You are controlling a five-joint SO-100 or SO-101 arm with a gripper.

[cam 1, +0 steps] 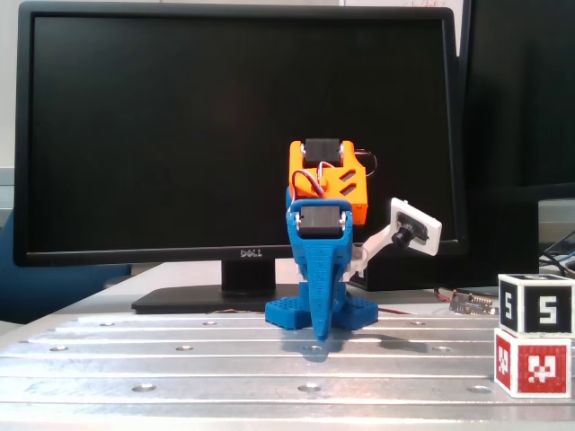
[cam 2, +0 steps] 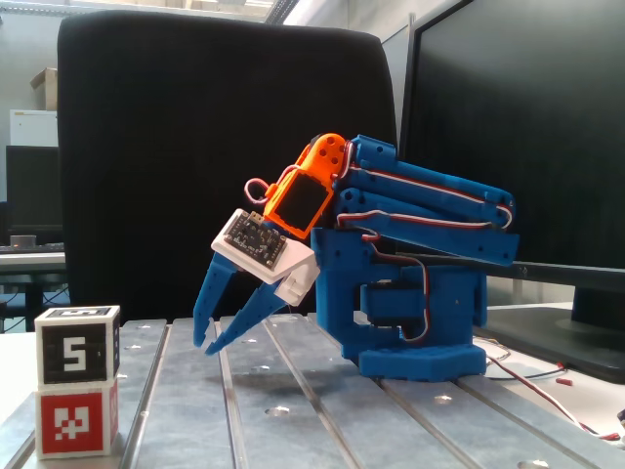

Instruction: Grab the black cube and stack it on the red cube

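The black cube (cam 2: 77, 345) sits stacked on the red cube (cam 2: 76, 418), end effector (cam 2: 207, 345) closed and away from them

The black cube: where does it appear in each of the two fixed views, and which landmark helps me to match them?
A fixed view, facing the monitor: the black cube is at the lower right, on top of the red cube.
A fixed view, from the side: the black cube is at the lower left, again on the red cube.
Shared landmark: the blue arm base.
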